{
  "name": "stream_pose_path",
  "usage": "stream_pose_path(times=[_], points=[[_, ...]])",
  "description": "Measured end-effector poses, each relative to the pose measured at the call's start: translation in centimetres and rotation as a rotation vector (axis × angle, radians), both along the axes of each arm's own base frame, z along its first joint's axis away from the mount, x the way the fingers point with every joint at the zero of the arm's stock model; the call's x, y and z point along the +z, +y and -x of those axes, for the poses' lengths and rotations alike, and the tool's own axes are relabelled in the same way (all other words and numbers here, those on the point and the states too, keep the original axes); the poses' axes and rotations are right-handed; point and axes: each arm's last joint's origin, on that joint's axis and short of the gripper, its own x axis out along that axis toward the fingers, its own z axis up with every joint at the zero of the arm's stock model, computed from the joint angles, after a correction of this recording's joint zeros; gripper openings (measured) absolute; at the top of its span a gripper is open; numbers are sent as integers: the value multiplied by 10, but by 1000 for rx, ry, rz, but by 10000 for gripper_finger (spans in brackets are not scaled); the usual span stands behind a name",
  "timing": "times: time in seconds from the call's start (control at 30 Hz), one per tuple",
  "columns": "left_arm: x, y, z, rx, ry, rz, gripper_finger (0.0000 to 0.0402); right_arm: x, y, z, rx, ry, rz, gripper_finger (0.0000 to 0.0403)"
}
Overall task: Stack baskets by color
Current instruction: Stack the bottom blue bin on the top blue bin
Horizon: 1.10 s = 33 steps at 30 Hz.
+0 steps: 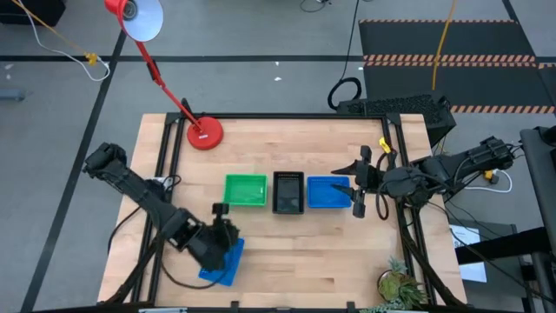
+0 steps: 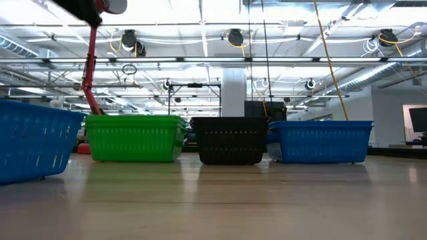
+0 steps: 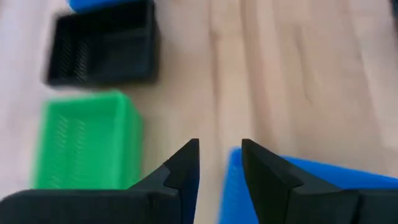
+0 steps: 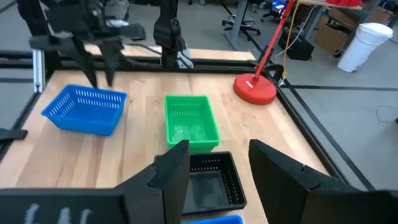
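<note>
Hovering part-open over the lone blue basket (image 1: 224, 263) near the worktop's (image 1: 287, 252) front edge, the left tool (image 1: 228, 236) seems between grips, so next it must clamp the rim and carry it to the row's blue basket (image 1: 327, 193), where the right tool (image 1: 360, 187) waits open.

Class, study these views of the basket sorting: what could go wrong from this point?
1. The left gripper stands open over the loose blue basket, which lies askew near the table edge; a nudge could push it off.
2. The right gripper hovers beside the row's blue basket and could knock it.
</note>
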Motion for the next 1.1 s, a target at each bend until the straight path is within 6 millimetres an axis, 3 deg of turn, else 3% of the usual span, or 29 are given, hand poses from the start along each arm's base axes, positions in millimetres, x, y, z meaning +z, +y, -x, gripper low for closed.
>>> stream_pose_path(times=[0.2,0.4,0.67,0.8,0.93,1.1], points=[[-20,-19,31,74,74,57,122,-2,1,-3,9,-26,11,160],[-56,-15,51,146,130,15,131,1,1,-4,10,-56,2,160],[-84,0,41,136,91,28,195,1,1,-4,10,-57,2,160],[-91,11,35,131,108,16,205,0,1,-4,10,-56,2,160],[-99,21,32,113,167,54,180,0,1,-4,10,-56,2,160],[-108,28,31,59,226,88,106,0,1,-4,10,-56,2,160]])
